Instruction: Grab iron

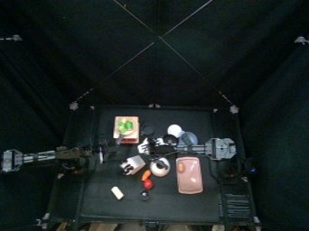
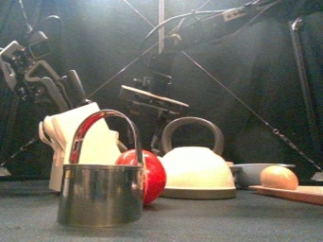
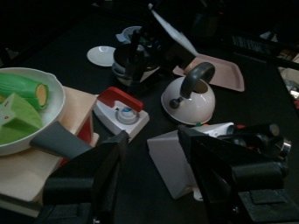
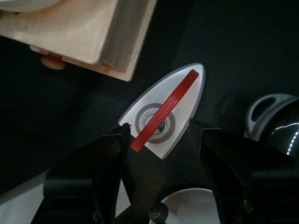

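Observation:
The iron (image 4: 163,112) is a small white pointed wedge with a red handle on top, lying flat on the black table. My right gripper (image 4: 163,144) hangs tilted over it, open, one jaw on each side of the iron's broad end, neither pressing on it. In the left wrist view the iron (image 3: 121,112) sits beside a wooden board, under the right gripper (image 3: 138,57). From above, the right gripper (image 1: 154,144) covers most of the iron. My left gripper (image 3: 163,153) is open, at the table's left (image 1: 97,155).
A white pan of green vegetables (image 1: 125,126) and a white bowl (image 1: 178,131) stand behind the iron. Nearer the front are a white kettle (image 2: 195,170), a metal cup (image 2: 101,194), a red apple (image 2: 151,175) and a pink tray (image 1: 189,174). A white object (image 3: 176,166) lies near the left jaws.

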`<state>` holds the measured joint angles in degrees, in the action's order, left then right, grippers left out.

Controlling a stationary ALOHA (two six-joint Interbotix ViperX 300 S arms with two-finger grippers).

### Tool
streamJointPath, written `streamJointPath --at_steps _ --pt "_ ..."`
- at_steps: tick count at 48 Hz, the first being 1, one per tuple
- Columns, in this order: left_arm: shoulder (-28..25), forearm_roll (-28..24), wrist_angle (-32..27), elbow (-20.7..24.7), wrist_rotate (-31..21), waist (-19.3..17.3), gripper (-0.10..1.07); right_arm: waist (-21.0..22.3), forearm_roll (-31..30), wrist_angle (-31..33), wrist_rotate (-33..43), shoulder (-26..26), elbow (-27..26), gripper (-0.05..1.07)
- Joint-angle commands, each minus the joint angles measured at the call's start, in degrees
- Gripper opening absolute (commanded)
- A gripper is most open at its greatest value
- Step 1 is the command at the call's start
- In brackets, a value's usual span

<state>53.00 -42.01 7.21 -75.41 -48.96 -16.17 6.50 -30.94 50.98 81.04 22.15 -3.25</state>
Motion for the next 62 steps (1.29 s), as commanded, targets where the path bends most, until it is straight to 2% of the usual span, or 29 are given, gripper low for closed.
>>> streamJointPath --at_steps 1,20,28,48,62 --pt "-0.09 -0.09 0.44 1.32 0.09 0.09 0.87 0.53 0.26 0.09 0.0 0.0 -2.29 0.89" --pt "-0.09 -0.18 0.44 1.32 0.09 0.09 0.87 1.76 1.32 0.44 0.0 3.43 -3.25 0.88" --pt "-0.09 -0.18 0.44 1.23 0.09 0.09 0.87 2.37 1.58 0.62 0.0 4.13 -2.99 0.84" --pt "-0.09 -0.62 0.44 1.32 0.09 0.09 0.87 2.46 1.32 0.79 0.0 4.22 -2.55 0.58" --pt "-0.09 -0.62 0.44 1.23 0.09 0.09 0.87 2.55 0.44 3.52 -0.09 3.52 -2.9 0.39"
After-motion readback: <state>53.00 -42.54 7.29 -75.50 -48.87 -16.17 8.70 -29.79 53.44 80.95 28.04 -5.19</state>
